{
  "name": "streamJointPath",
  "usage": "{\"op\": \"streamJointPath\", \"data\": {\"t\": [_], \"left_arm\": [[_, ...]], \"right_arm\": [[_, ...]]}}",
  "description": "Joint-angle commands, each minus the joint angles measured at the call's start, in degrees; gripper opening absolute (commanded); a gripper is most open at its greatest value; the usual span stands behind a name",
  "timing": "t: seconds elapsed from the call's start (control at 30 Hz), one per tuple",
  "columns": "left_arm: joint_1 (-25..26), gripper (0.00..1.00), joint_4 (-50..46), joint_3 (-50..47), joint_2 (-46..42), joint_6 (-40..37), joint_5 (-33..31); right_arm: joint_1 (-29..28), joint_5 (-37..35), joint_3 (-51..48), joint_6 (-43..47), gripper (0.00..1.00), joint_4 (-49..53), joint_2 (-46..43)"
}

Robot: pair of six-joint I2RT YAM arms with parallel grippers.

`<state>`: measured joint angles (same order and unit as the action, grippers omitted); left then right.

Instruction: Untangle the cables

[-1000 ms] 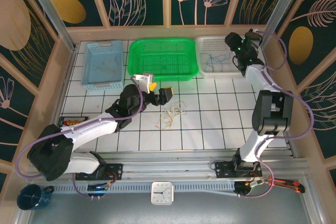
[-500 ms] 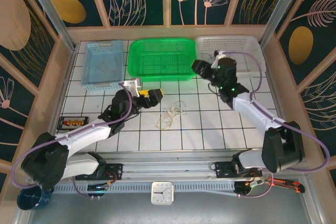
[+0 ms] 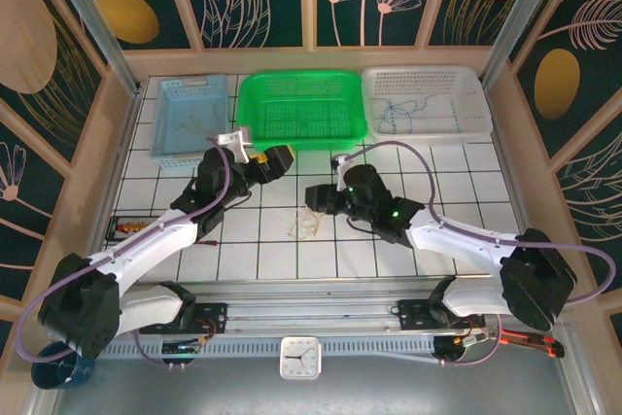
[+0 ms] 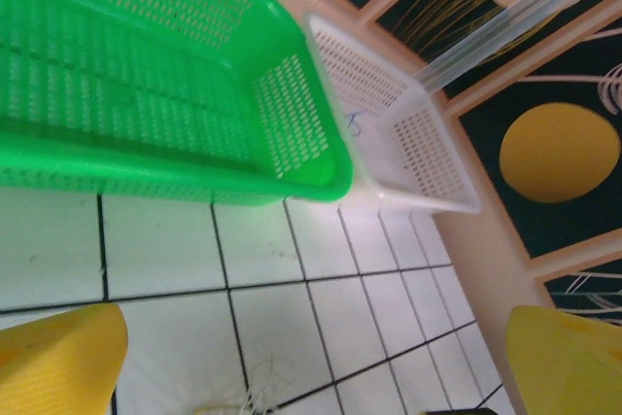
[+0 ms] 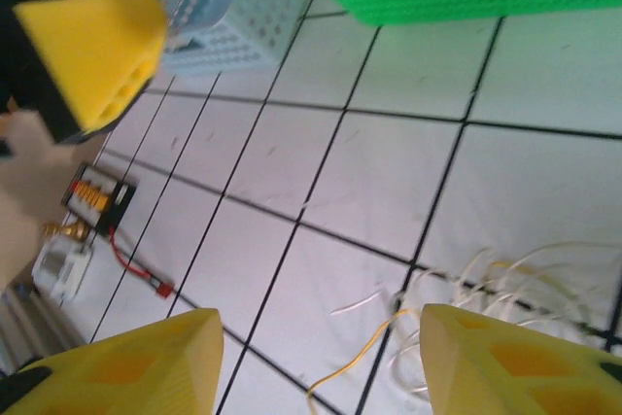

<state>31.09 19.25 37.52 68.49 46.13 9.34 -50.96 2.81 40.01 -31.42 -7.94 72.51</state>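
The cables (image 3: 304, 224) lie in a small loose heap of pale yellow and whitish wires on the white tiles, near the table's middle. My right gripper (image 3: 315, 197) hangs just right of and above the heap, open. In the right wrist view its yellow fingers (image 5: 126, 362) straddle bare tile, with a yellow wire (image 5: 374, 357) running between them and the cables (image 5: 505, 284) by the right finger. My left gripper (image 3: 271, 164) stands open, up and left of the heap. The left wrist view catches the cables (image 4: 238, 400) at its bottom edge. A blue cable (image 3: 398, 114) lies in the white basket (image 3: 471, 94).
Three baskets line the back: blue (image 3: 167, 128), green (image 3: 255, 128) and white. A small black connector block with red leads (image 3: 131, 227) lies at the left. The wooden wall (image 3: 107, 143) rims the table. A clock (image 3: 299, 357) sits on the front rail.
My right arm has swung from the white basket at the back right down to the middle, beside the cable heap. My left gripper has drawn back, up and left, away from the heap.
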Motion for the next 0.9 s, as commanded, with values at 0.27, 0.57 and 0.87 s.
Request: {"op": "streamJointPath", "data": {"t": [0.27,0.57,0.87], "left_arm": [[-0.40,0.99,-11.12,-4.90,-3.64,-0.43,2.63],[-0.33,0.97,-11.48,-7.70,-2.70,-1.02,6.91],[-0.21,0.89,-8.20,-8.58,2.85,-1.14,14.27]], "right_arm": [[-2.75,-0.17,1.12,0.11,0.37,-8.50,11.94],[4.01,-0.21,-0.77,-1.61,0.33,-13.13,17.52],[8.30,-1.68,-1.36,-2.86,0.33,-12.45,16.46]]}}
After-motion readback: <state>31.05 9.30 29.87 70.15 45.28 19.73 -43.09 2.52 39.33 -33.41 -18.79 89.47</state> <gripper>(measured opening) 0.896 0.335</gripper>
